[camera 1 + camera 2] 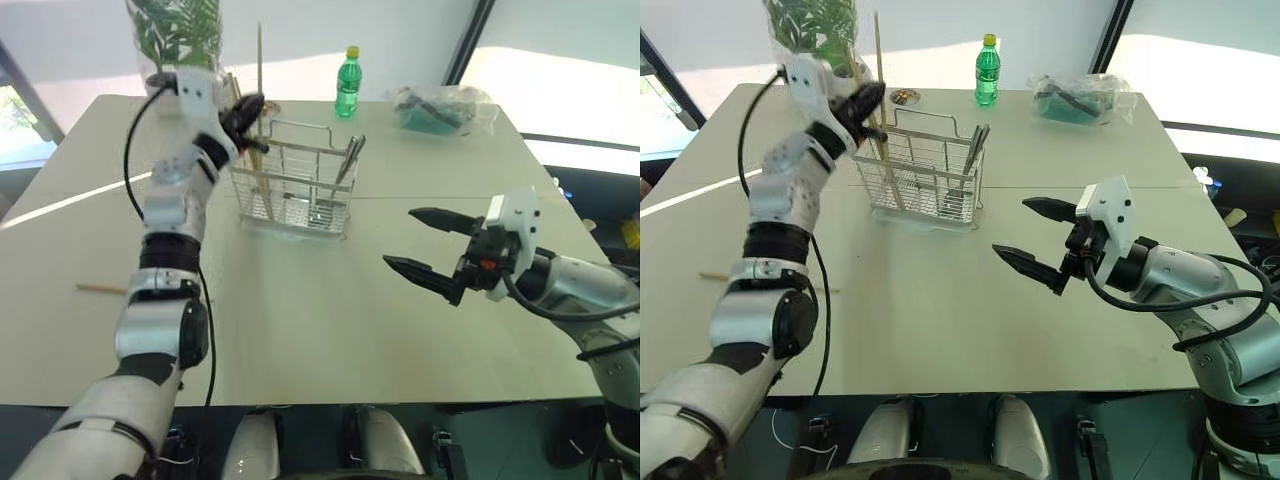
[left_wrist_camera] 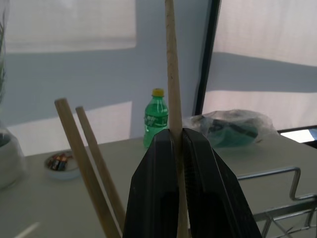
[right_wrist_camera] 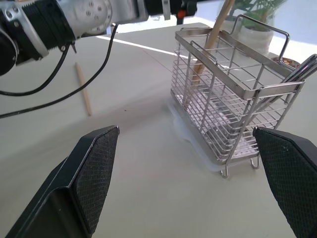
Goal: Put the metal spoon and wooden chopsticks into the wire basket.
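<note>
The wire basket (image 1: 295,190) stands on the table's far middle. My left gripper (image 1: 256,122) is above its left end, shut on one of the wooden chopsticks (image 2: 171,94), which it holds upright. The stick's lower part runs down toward the basket. Two more chopsticks (image 2: 86,168) lean out of the basket beside it. Another chopstick (image 1: 100,289) lies flat on the table at the left. The metal spoon (image 1: 350,158) stands in the basket's right end, handle leaning out. My right gripper (image 1: 398,237) hovers open and empty over the table, right of the basket and nearer.
A green bottle (image 1: 347,82) and a crumpled plastic bag (image 1: 445,108) sit at the table's far side. A potted plant (image 1: 180,45) stands at the far left, with a small dish (image 2: 62,164) near it. The table's right edge (image 1: 560,190) drops off beyond my right arm.
</note>
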Tool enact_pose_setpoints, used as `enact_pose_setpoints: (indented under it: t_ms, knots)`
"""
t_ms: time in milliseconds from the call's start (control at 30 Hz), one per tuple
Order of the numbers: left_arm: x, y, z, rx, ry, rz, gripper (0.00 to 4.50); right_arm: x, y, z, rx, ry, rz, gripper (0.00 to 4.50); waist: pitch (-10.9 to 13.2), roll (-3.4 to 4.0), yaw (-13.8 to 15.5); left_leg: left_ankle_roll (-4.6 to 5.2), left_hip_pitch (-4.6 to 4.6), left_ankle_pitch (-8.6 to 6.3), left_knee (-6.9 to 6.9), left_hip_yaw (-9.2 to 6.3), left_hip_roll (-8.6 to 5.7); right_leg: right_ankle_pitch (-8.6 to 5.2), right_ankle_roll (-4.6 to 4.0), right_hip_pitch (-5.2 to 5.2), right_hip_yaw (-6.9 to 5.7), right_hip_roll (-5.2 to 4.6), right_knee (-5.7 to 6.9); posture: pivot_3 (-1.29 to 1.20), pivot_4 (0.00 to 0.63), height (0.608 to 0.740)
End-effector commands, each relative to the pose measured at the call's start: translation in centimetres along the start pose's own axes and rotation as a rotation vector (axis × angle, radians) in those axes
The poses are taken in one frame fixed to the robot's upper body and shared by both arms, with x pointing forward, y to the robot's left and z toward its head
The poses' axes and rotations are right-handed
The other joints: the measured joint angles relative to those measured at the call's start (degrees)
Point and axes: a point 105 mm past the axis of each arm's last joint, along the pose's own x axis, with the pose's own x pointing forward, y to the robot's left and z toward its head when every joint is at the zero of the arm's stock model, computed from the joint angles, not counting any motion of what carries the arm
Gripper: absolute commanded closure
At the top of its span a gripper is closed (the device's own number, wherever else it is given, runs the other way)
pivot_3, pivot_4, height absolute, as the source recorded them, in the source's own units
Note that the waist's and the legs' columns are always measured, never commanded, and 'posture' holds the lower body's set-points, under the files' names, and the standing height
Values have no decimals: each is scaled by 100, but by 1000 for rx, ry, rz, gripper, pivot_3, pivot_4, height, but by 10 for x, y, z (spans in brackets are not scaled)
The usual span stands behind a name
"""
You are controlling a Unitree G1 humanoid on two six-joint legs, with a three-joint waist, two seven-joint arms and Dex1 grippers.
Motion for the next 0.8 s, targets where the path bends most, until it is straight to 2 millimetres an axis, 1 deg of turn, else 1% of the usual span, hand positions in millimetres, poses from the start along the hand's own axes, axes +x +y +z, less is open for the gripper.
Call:
enact_pose_setpoints:
  t_ms: [33,67,133,167,200,233,300,333,367,400,433,467,533,633,667,733,800]
  knots:
    - [1,-5,13,73,-56,-10,4500,-2,-1,12,-36,-28,1,25,0,0,4,0,0,0,0,0,0,0,0,0,0,0,0,0,150,717]
    - [-1,-7,10,78,-50,-10,4500,-2,-1,13,-37,-28,2,25,-1,1,6,0,0,0,0,0,0,0,0,1,0,0,-1,0,150,717]
    - [-2,-7,8,50,-50,-4,3690,-2,-2,13,-36,-29,3,0,-1,1,12,0,1,0,0,0,-1,0,0,4,0,-2,-3,0,150,717]
    - [-2,-7,10,42,-55,-3,3456,-3,-2,13,-34,-29,4,0,-1,1,14,0,1,0,0,0,-1,0,0,5,0,-2,-3,0,150,717]
    - [-3,-6,12,38,-62,-1,2873,-2,-2,14,-33,-29,4,0,-1,1,13,0,1,0,1,0,-1,0,0,5,0,-2,-4,0,150,717]
    - [-4,-6,16,33,-71,-2,2455,-2,-3,13,-32,-29,5,0,-1,1,12,0,0,0,1,-1,-1,0,0,5,0,-1,-4,0,150,717]
    - [-5,-5,23,30,-87,-1,1383,-1,-4,13,-29,-28,6,0,-1,1,8,0,0,0,1,-1,-1,0,0,5,0,-1,-4,0,150,717]
    - [-6,-3,27,29,-93,-1,967,-1,-4,13,-28,-28,6,0,-1,1,6,0,1,0,0,-1,-1,0,0,5,0,-1,-4,0,150,717]
    - [-7,-2,32,32,-100,0,407,0,-5,13,-27,-29,7,0,-1,1,5,0,1,0,0,-1,-1,0,0,5,0,-1,-4,0,150,717]
    - [-9,-1,38,36,-107,-3,45,1,-5,12,-27,-28,7,0,-1,1,2,0,2,0,0,-1,-1,0,0,5,0,-1,-4,0,150,717]
    - [-11,1,46,41,-115,-7,45,1,-5,12,-26,-28,8,0,-1,1,-7,0,2,0,0,-2,-1,0,0,5,0,-1,-3,0,150,717]
    - [-14,3,60,57,-129,-22,45,2,-6,12,-26,-29,10,0,0,2,-17,0,4,0,-1,-1,0,0,0,4,0,-1,-3,0,150,717]
    - [-21,6,80,80,-144,-46,45,3,-7,12,-26,-30,12,0,1,4,-21,0,6,0,-4,-1,1,0,-1,0,0,1,0,0,150,717]
    - [-37,20,124,169,-136,-124,45,4,-7,11,-28,-31,20,0,3,4,-18,0,7,0,-6,-1,3,0,-2,-1,0,4,2,0,150,717]
    - [-43,23,135,198,-126,-156,45,4,-8,10,-29,-31,21,0,4,5,-23,0,4,0,-5,-2,3,-1,-2,-3,0,4,3,0,150,717]
    - [-51,27,145,225,-81,-228,45,4,-9,9,-26,-30,20,0,3,7,-11,0,0,0,-7,0,3,-1,-3,-7,0,5,-1,0,150,717]
    - [-61,32,147,298,-1,-296,45,5,-11,7,-25,-29,20,0,-2,16,8,0,4,-1,-7,0,2,-2,-3,1,0,2,-8,0,150,717]
